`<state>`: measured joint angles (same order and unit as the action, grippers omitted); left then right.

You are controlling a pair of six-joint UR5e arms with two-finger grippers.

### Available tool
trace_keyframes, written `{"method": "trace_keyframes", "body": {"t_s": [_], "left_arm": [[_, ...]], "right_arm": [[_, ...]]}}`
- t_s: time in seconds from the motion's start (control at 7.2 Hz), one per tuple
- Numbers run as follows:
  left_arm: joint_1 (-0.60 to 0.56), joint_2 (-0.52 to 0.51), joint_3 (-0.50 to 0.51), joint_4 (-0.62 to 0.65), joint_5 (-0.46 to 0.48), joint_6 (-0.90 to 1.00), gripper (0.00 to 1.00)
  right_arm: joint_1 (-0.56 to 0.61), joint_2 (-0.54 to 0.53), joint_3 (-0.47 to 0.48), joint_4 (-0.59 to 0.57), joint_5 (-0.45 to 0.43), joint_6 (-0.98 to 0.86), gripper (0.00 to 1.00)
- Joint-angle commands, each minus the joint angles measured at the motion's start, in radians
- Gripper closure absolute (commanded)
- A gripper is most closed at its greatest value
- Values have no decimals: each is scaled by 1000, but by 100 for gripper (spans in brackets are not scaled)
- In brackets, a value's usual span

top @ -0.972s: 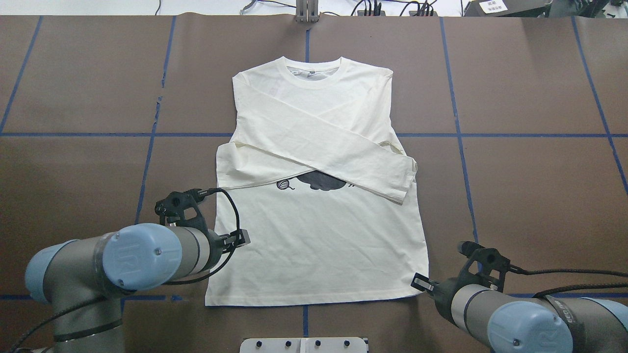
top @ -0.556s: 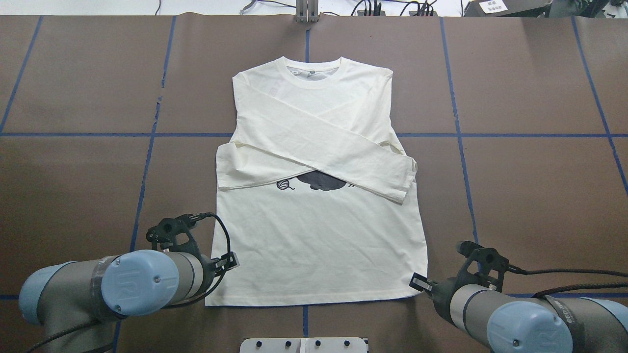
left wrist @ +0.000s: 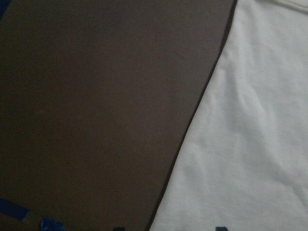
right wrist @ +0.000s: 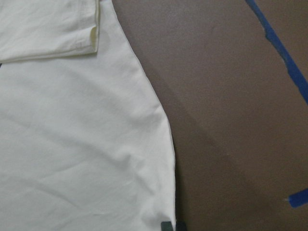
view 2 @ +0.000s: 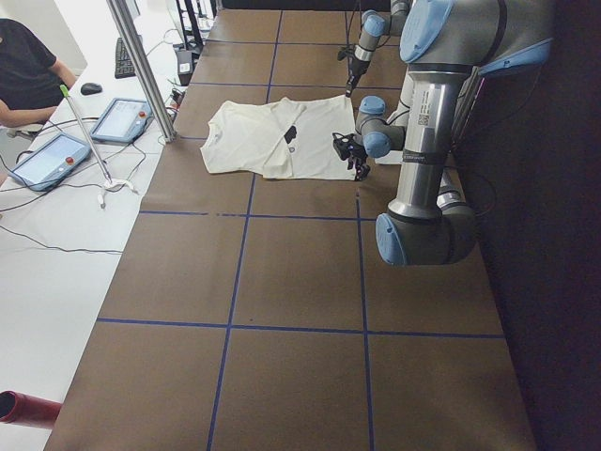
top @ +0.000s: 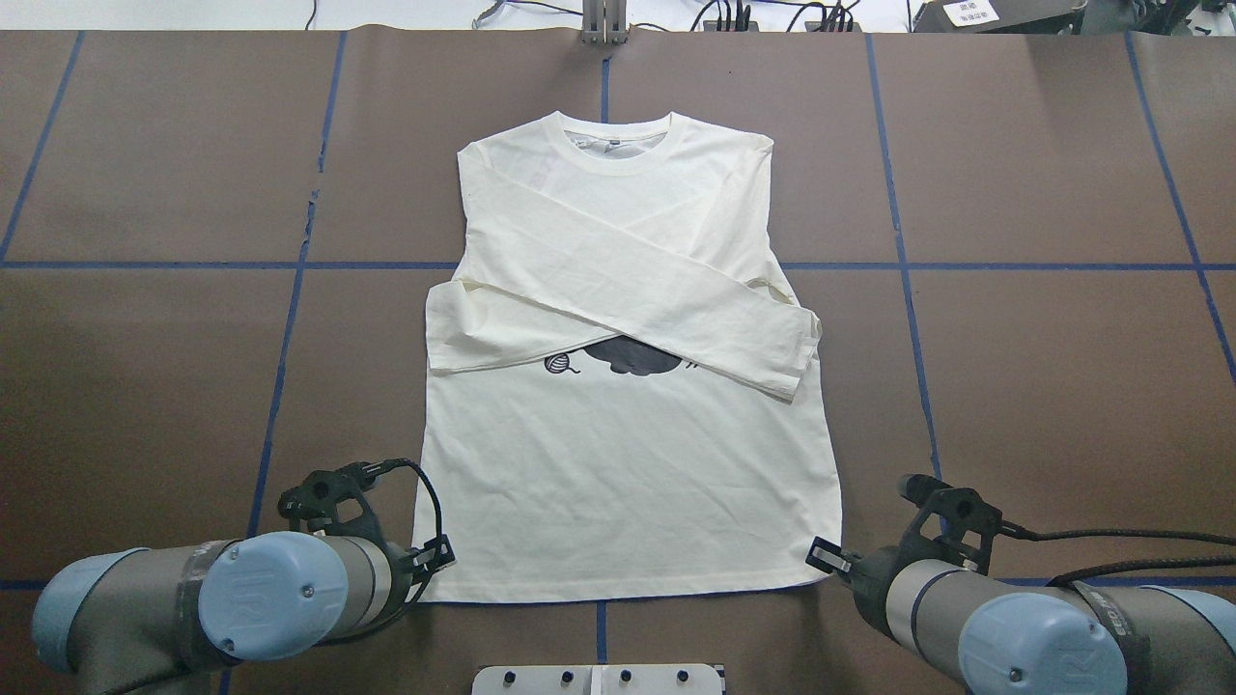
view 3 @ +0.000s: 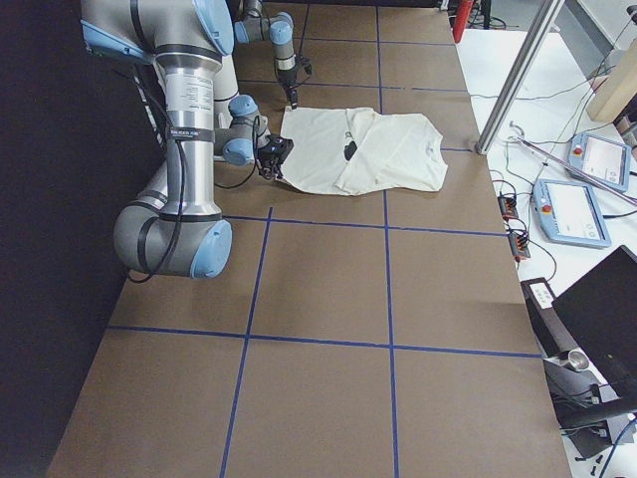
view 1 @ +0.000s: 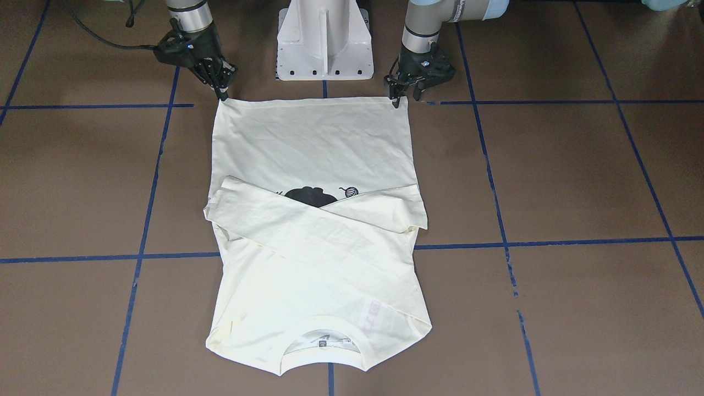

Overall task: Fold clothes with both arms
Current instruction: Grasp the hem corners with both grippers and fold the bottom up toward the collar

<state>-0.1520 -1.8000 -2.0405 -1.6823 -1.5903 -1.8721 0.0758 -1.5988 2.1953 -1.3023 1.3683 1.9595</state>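
— Where are we in the fold?
— The long-sleeve T-shirt [top: 628, 483] lies flat, print up, in the middle of the overhead frame on the brown worktop [top: 1043, 386]. Its collar [top: 614, 145] is toward the top and its hem [top: 618, 591] toward the bottom. Both sleeves [top: 666, 294] are crossed over the chest, so we judge the sleeve step done and the hem-to-collar fold in hand.
— And the pincers?
— In the front-facing view each sits at a hem corner near the top of the frame. Our left pincer [view 1: 405, 99], right of centre, stands wide and low over its corner. Its wrist view shows the shirt's edge running between the tips, with nothing pinched. Our right pincer [view 1: 221, 93], left of centre, is narrow, tips close together right at its corner. Cloth sits between them.
— So what comes next?
— We judge the left one must close on its corner. Then both should lift together and carry the hem level over the sleeves, so the cloth doesn't skew.
— How will it handle?
— It's a thin, soft cream knit, lightly creased and limp, so we expect it to drape and drag. The crossed sleeves lie loose and could slide. The black cat print [top: 632, 355] peeks out beneath them. The worktop looks matte, gridded with blue tape [top: 966, 265].
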Motion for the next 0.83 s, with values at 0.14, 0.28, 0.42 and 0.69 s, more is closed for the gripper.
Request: {"method": "trace_keyframes", "body": {"t_s": [0.14,0.28,0.42,0.69], "left_arm": [[15,2,11,-2,-2,-1,40],[17,2,16,-2,0,-1,41],[17,2,14,-2,-2,-1,44],[17,2,16,-4,-2,1,74]], "right_arm": [[1,-1,0,0,0,-1,100],[1,-1,1,0,0,-1,100],[1,-1,0,0,0,-1,100],[1,-1,1,0,0,-1,100]]}}
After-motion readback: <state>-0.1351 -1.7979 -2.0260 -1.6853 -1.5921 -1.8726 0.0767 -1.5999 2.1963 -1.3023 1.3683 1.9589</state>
